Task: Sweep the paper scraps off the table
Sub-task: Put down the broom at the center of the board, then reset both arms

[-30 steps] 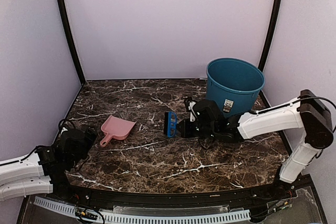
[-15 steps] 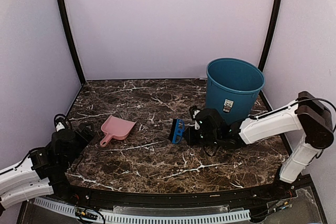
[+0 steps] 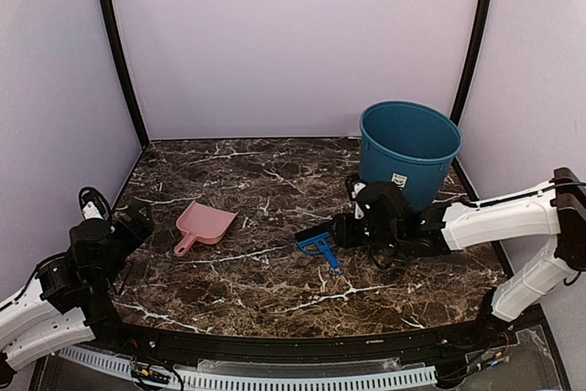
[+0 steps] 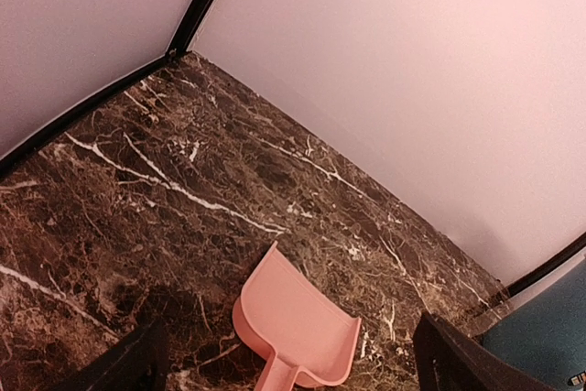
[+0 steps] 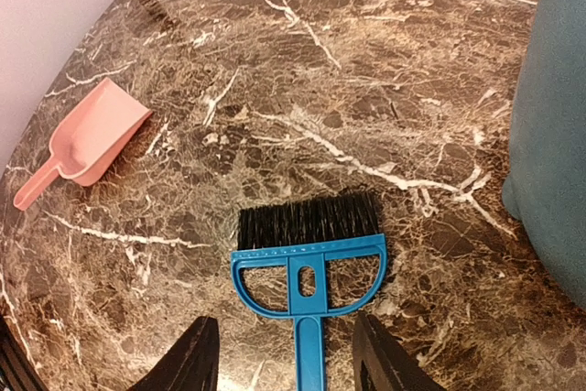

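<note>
No paper scraps show in any view. A small blue hand brush (image 3: 320,246) (image 5: 307,258) with black bristles lies flat on the brown marble table (image 3: 275,290), handle toward the right arm. My right gripper (image 3: 341,233) (image 5: 286,322) is open just behind it, one finger on each side of the handle and touching neither side. My left gripper (image 3: 137,217) (image 4: 287,322) is wide open and empty above the table's left edge, looking down at the dustpan.
A pale-pink plastic dustpan (image 3: 206,223) (image 4: 298,327) (image 5: 92,139) lies left of centre, mouth facing the back wall. A teal bin (image 3: 409,148) (image 5: 549,116) (image 4: 540,336) stands at the back right, close beside the right arm.
The right gripper opened and let go of the brush, which dropped from standing on edge to lying flat. The right arm drew back to the right; the left arm pulled back left.
</note>
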